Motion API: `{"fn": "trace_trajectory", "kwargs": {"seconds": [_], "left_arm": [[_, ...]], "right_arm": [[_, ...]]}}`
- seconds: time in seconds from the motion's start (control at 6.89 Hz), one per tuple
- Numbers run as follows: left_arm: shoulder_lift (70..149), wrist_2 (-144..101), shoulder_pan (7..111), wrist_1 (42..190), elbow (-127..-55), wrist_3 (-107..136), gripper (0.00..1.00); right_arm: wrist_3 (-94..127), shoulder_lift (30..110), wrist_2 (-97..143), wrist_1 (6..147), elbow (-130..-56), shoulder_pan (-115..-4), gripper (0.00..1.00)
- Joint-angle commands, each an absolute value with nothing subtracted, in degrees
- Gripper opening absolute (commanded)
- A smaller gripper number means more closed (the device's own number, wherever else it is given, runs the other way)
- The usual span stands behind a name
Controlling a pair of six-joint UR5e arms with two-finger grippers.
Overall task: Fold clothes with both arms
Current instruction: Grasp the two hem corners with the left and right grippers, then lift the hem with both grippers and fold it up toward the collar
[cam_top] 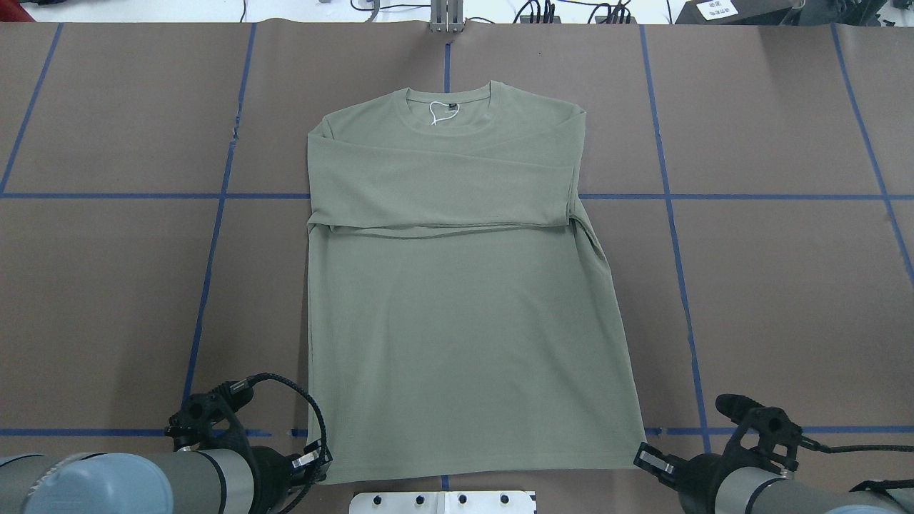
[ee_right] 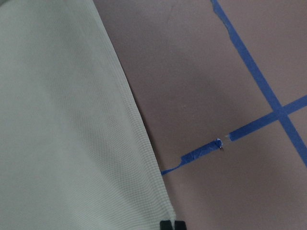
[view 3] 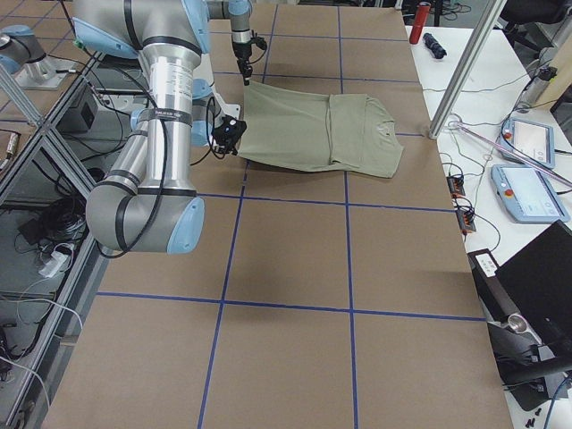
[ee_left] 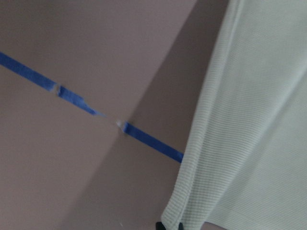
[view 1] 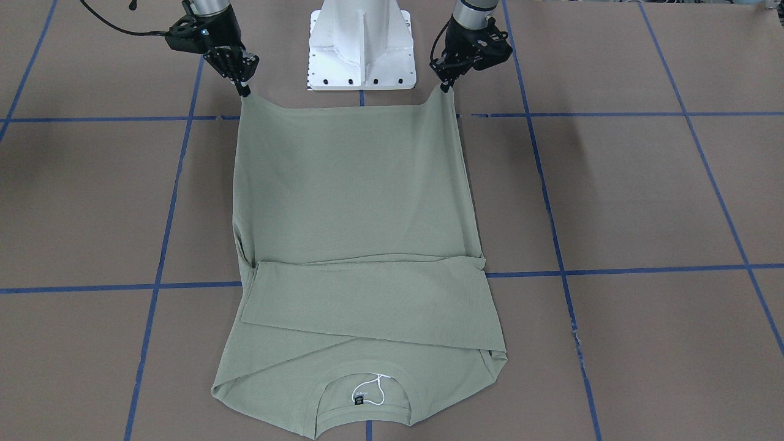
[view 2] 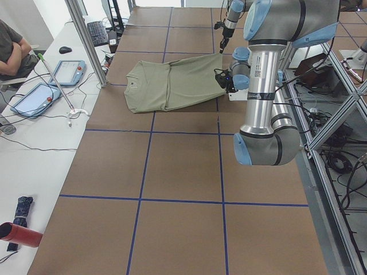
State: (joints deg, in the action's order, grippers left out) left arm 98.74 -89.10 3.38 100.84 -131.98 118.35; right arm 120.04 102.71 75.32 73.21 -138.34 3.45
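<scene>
The left hand [ee_left: 170, 226] and the right hand [ee_right: 172, 225] show in their wrist views only as black fingertips, cut by the lower edge. The print on the neck label [view 1: 359, 400] is too small to read. Folded sleeves [cam_top: 443, 189] hide the chest of the shirt [cam_top: 464, 343].

Green shirt [view 2: 172, 86] on table [view 2: 178, 172], left arm [view 2: 265, 91] near

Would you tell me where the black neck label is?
The black neck label sits bottom centre in the front-facing view, inside the round collar of the sage-green shirt, beside the white string, farthest from the white pedestal.
</scene>
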Motion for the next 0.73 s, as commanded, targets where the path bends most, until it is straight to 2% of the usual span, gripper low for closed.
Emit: {"fn": "trace_trajectory", "kwargs": {"seconds": [0.0, 0.15, 0.29, 0.44, 0.58], "left_arm": [[99.57, -89.12, 9.53, 99.85, -135.53, 116.56, 0.0], [102.45, -89.03, 13.67, 99.84, -135.09, 109.06, 0.0], [105.44, -89.21, 19.28, 99.67, -131.26, 100.72, 0.0], [109.56, -89.38, 25.77, 99.75, -124.61, 91.5, 0.0], [112.12, -89.65, 30.8, 100.71, -117.84, 86.53, 0.0]], "right_arm": [[119.28, 103.37, 76.37, 74.18, -142.38, -3.46, 0.0], [114.57, 101.53, 77.77, 76.88, -141.6, -6.82, 0.0], [107.56, 90.64, 82.74, 82.82, -137.85, -15.3, 0.0], [100.44, 75.74, 90.62, 93.84, -129.37, -25.04, 0.0], [92.54, 67.06, 92.18, 97.52, -120.06, -31.23, 0.0]]}}
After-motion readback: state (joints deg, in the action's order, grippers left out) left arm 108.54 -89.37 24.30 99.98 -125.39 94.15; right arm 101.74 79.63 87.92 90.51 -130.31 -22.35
